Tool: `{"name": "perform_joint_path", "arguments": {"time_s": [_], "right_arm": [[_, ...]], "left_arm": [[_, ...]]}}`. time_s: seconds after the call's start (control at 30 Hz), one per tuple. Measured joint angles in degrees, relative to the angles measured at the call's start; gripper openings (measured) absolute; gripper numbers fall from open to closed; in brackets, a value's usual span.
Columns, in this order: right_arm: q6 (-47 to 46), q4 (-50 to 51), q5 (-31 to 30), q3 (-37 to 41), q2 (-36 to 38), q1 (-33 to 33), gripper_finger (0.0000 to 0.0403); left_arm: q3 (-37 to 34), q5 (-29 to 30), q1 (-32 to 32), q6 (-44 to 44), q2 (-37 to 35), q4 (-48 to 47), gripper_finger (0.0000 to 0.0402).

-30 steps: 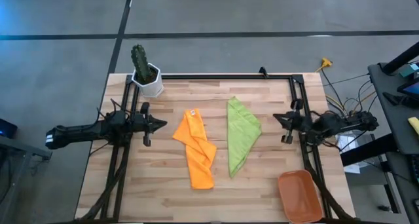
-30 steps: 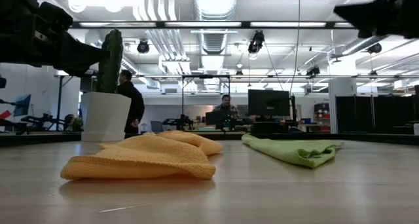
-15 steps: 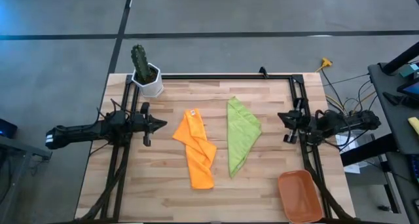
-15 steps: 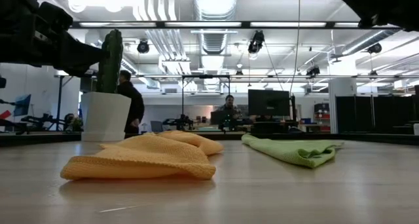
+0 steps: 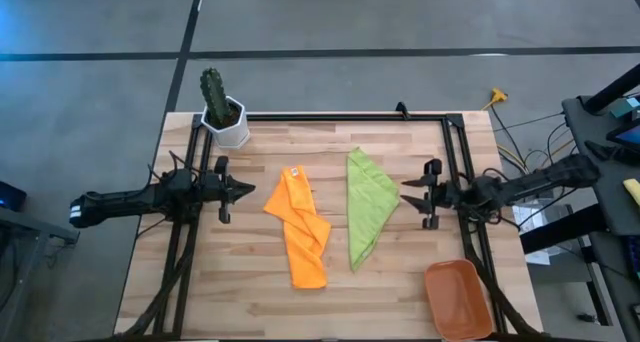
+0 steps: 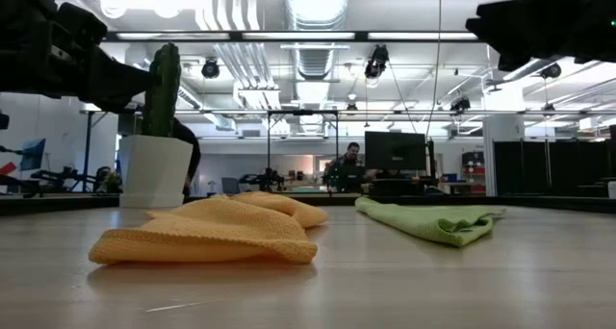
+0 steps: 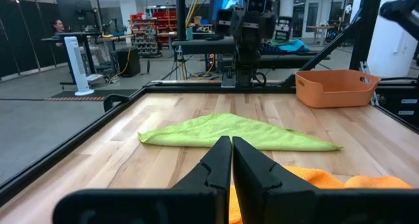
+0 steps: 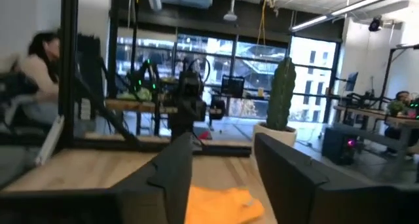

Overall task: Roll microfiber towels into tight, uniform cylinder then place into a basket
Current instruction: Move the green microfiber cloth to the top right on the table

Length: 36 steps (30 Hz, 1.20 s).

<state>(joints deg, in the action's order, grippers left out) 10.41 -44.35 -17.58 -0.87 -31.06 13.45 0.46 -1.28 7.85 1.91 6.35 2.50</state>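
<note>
From the near edge of the pale wooden slatted table [image 5: 400, 292], the closest thing is the small terracotta-orange plastic basket [image 5: 457, 299], a shallow tray with rounded corners, sitting at the near right corner with nothing in it. Just beyond it, mid-table, lie two microfiber towels, side by side but apart: one bright orange towel [image 5: 297, 225], rumpled and loosely folded, to the left, and one lime green towel [image 5: 368, 204], folded into a long flat triangle, to the right. Neither is rolled, so by my reading the task has barely begun: both towels remain to be rolled into cylinders and placed in the basket.

Level with the towels, two dark arms reach in from the sides. The left gripper [image 5: 248, 190] hovers just beside the orange towel with its fingers pressed together, holding nothing. The right gripper [image 5: 408, 193] hovers just beside the green towel, its fingers [image 8: 175, 166] spread apart and holding nothing.

At the far left corner stands one white pot with a tall green cactus [image 5: 221, 108]. Beyond the table, people sit at desks in the room.
</note>
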Motion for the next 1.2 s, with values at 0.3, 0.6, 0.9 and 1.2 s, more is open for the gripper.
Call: {"name": "perform_joint_path", "arguments": {"time_s": [0.3,0.6,0.9,1.2], "right_arm": [[4.78,-4.22,-0.44,-11.07,-18.58,0.00,0.0187],[15.13,-2.16,-0.46,-27.54,-42.69,-1.51,0.0171],[13.68,14.09,0.02,-47.31,-63.37,-4.43,0.0171],[4.01,46.91,20.77,-69.57,-77.97,-11.83,0.0172]], "left_arm": [[-0.06,-0.03,-0.03,0.65,0.85,10.12,0.0000],[-0.03,-0.30,-0.08,-4.22,3.62,30.73,0.0000],[-0.03,1.44,-0.08,1.42,6.05,30.53,0.0000],[-0.03,1.60,-0.08,1.49,7.10,30.53,0.0000]]}}
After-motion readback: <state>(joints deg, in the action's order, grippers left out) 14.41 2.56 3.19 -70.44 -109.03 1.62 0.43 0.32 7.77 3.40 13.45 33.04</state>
